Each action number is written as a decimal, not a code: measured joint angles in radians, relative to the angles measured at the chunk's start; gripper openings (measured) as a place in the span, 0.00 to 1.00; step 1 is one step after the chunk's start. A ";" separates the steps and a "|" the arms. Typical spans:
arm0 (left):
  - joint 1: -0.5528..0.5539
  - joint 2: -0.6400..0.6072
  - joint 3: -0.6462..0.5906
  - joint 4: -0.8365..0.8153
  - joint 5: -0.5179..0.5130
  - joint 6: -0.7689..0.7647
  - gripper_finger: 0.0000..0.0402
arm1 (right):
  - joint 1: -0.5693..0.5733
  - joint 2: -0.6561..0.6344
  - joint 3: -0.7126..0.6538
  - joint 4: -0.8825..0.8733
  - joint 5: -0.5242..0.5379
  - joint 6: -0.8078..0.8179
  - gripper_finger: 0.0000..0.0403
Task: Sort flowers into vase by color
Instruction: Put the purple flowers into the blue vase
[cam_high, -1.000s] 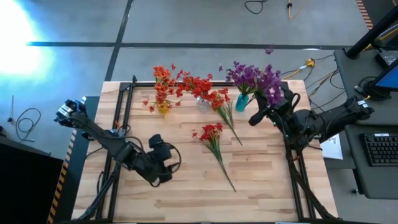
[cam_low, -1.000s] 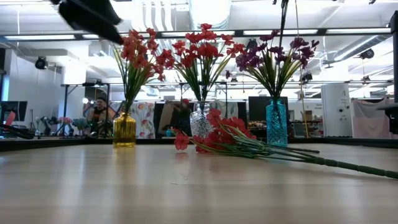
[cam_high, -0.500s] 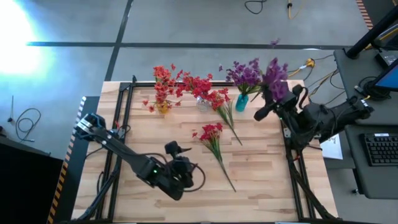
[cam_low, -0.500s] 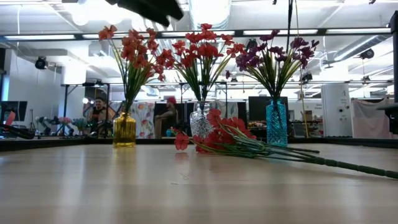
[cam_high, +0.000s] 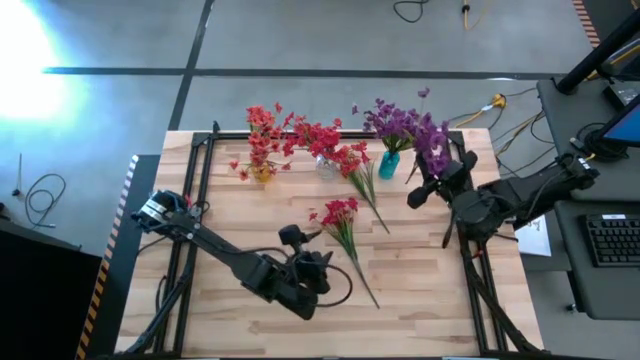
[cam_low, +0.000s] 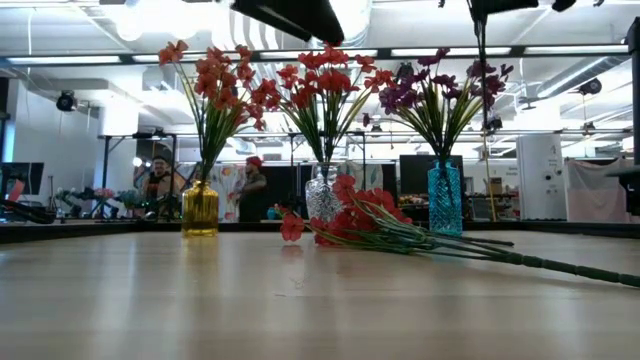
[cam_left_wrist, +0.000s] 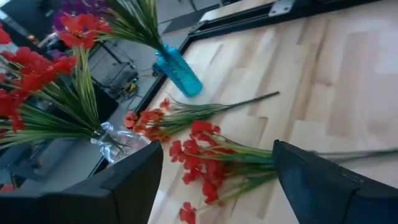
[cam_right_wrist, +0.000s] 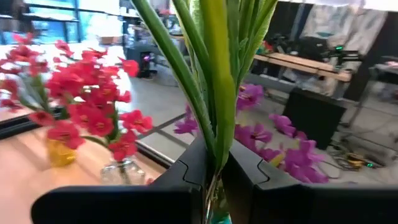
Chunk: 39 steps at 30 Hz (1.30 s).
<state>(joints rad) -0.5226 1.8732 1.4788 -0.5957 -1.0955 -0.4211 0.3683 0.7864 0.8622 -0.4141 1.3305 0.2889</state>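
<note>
Three vases stand along the far edge: a yellow vase (cam_high: 262, 173) with orange-red sprigs, a clear vase (cam_high: 327, 166) with red ones, and a teal vase (cam_high: 388, 165) with purple ones. Two loose red sprigs (cam_high: 341, 214) (cam_high: 358, 165) lie flat on the table, their stems running toward the near right. My left gripper (cam_left_wrist: 217, 186) hovers open above the table, just left of the nearer red sprig (cam_left_wrist: 200, 157). My right gripper (cam_right_wrist: 214, 171), right of the teal vase, is shut on a purple sprig (cam_high: 432, 150). My right gripper pinches the purple sprig's bundle of green stems (cam_right_wrist: 216, 146) between its two fingers, which lie across the stems. The sprig is lifted clear and stands roughly upright. Its blossoms are above the fingers and its thin stem end (cam_low: 484, 70) hangs below, beside the teal vase's flowers.
The black frame rails (cam_high: 200, 190) run along the table's left and right sides. Bare wood (cam_high: 430, 290) lies on the near half of the table. Beyond the far edge, the low view shows a person (cam_low: 248, 190) in the room behind.
My left gripper has swept from the near left toward the table's right and now hangs close to the nearer loose red sprig. My right gripper has carried the purple sprig a little lower, so the gripper shows at the top of the low view.
</note>
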 joint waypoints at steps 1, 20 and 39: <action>0.009 0.005 0.000 0.014 -0.003 0.004 0.71 | -0.002 0.000 -0.006 0.000 0.016 0.001 0.07; 0.101 0.077 -0.001 0.193 0.113 0.127 0.69 | -0.079 0.020 0.001 0.007 -0.144 0.113 0.07; 0.106 0.077 -0.002 0.193 0.111 0.151 0.69 | -0.081 0.046 0.000 0.008 -0.150 0.106 0.07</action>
<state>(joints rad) -0.4164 1.9499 1.4773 -0.4026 -0.9848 -0.2703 0.2874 0.8322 0.8623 -0.4061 1.1805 0.3954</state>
